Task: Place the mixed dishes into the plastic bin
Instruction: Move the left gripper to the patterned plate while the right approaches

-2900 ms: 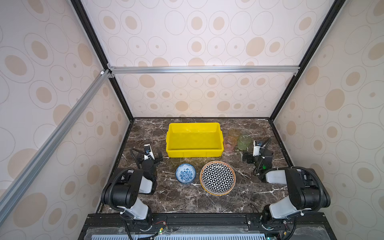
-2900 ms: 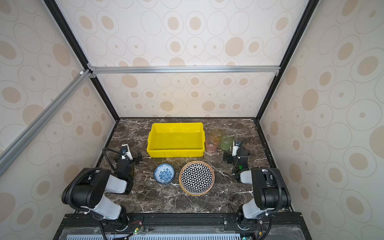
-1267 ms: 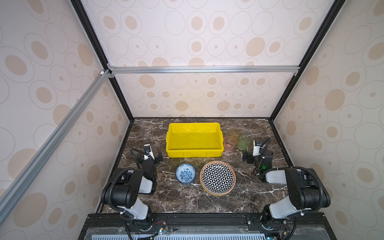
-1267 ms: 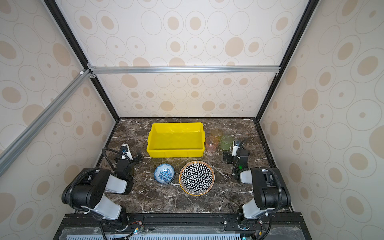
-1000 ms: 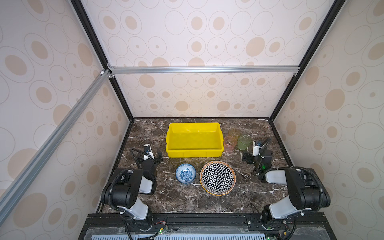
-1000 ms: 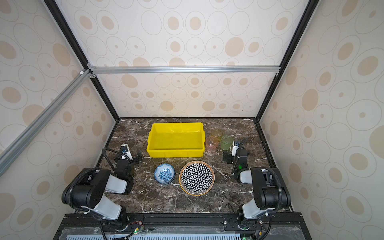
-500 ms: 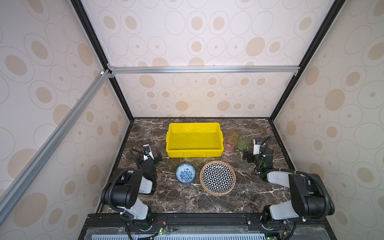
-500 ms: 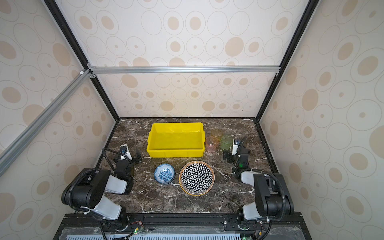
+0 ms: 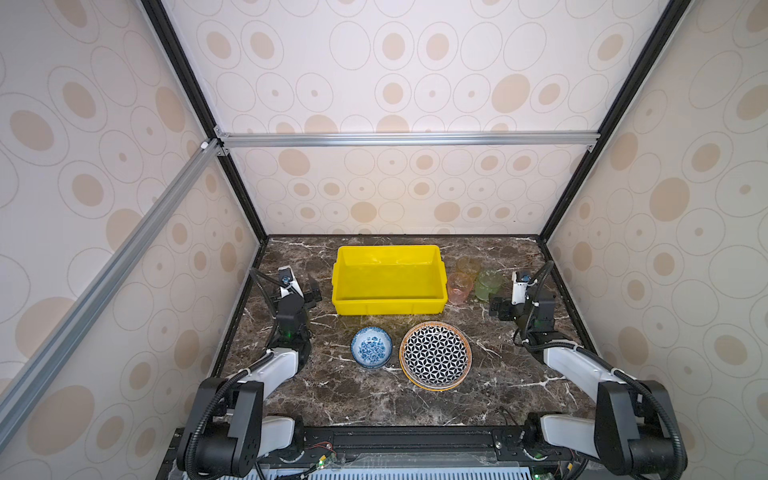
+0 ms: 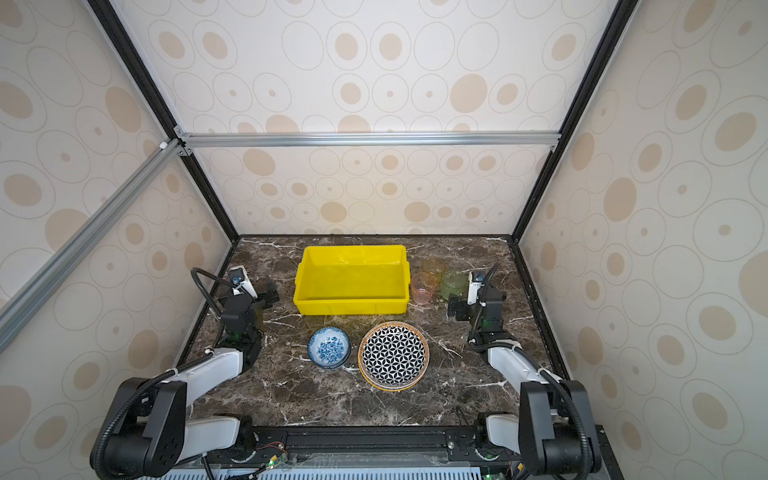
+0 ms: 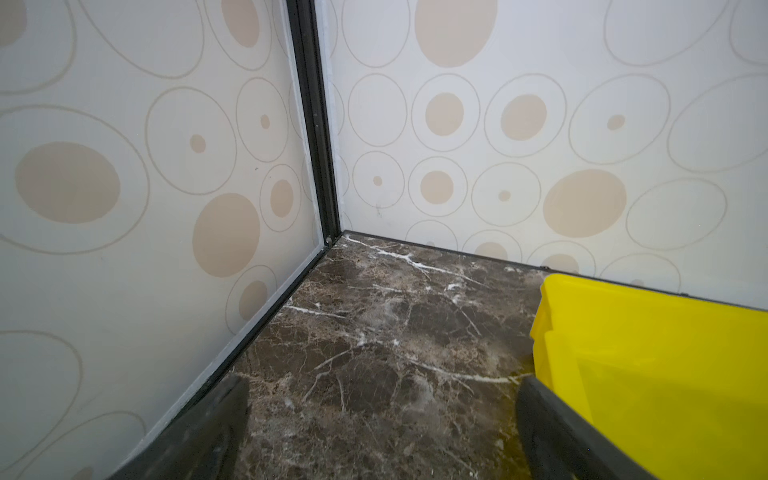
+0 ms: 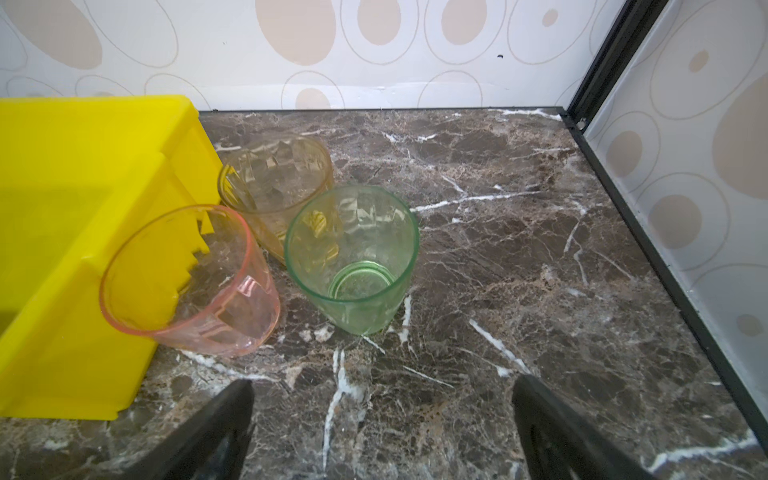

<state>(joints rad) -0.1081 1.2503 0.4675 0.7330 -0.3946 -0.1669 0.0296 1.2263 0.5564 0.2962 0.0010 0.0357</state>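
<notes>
My right pincer, jaws wide and empty, has just risen a little; the green cup stands just ahead of it, the empty bin off to its left. Left pincer sits open, also raised a little. First pickup looks imminent.

A dark brown marble tabletop with white veins forms the floor of a booth. The booth's three walls are covered in pale paper printed with beige ovals and thin rings. A silver metal bar runs across the back wall. A second bar slants along the left wall and meets it at a black corner post. Another black post stands in the right corner. A black rail edges the front of the tabletop.
</notes>
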